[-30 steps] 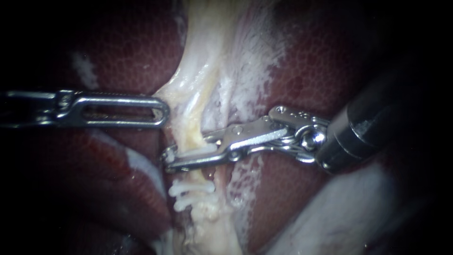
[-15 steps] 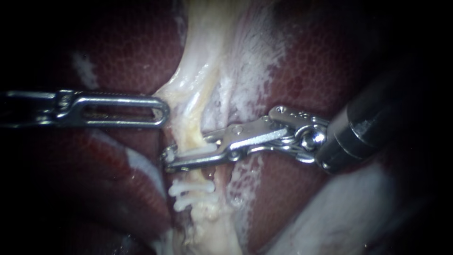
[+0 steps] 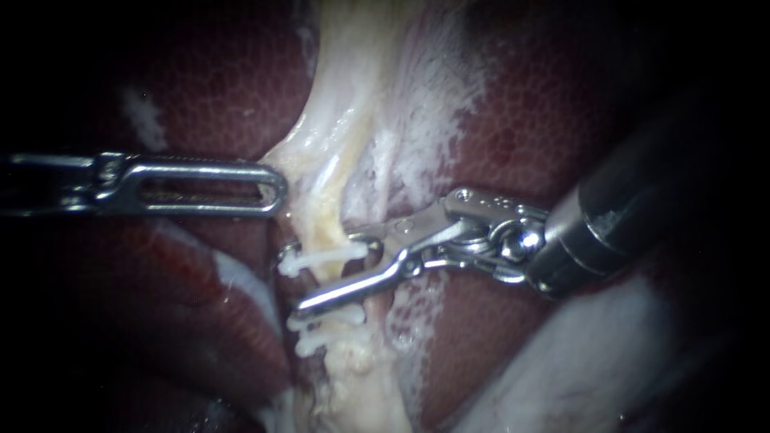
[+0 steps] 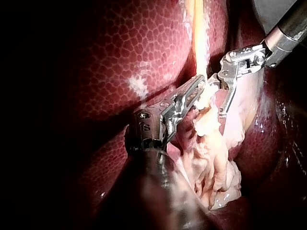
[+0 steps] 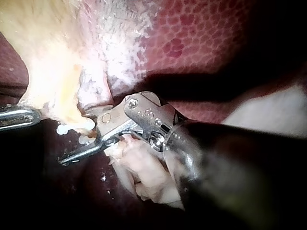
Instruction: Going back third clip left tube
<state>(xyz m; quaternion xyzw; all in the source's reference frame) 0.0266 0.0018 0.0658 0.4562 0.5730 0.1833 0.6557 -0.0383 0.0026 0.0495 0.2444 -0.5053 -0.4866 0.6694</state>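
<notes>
Right instrument [image 3: 290,279]: jaws spread wide and holding nothing; one jaw passes behind the tube, the other slants across its front.
Top clip [image 3: 329,256]: white, clamped across the pale tube [image 3: 325,220], lying between the parted jaws.
Lower clips [image 3: 317,346]: two more white clips on the same tube, just beneath; the front jaw overlaps the nearer one.
Left instrument [image 3: 277,188]: jaws closed on the edge of the pale tissue [image 3: 301,164] beside the tube.
Liver [image 3: 200,88]: dark red and mottled, on both sides.
</notes>
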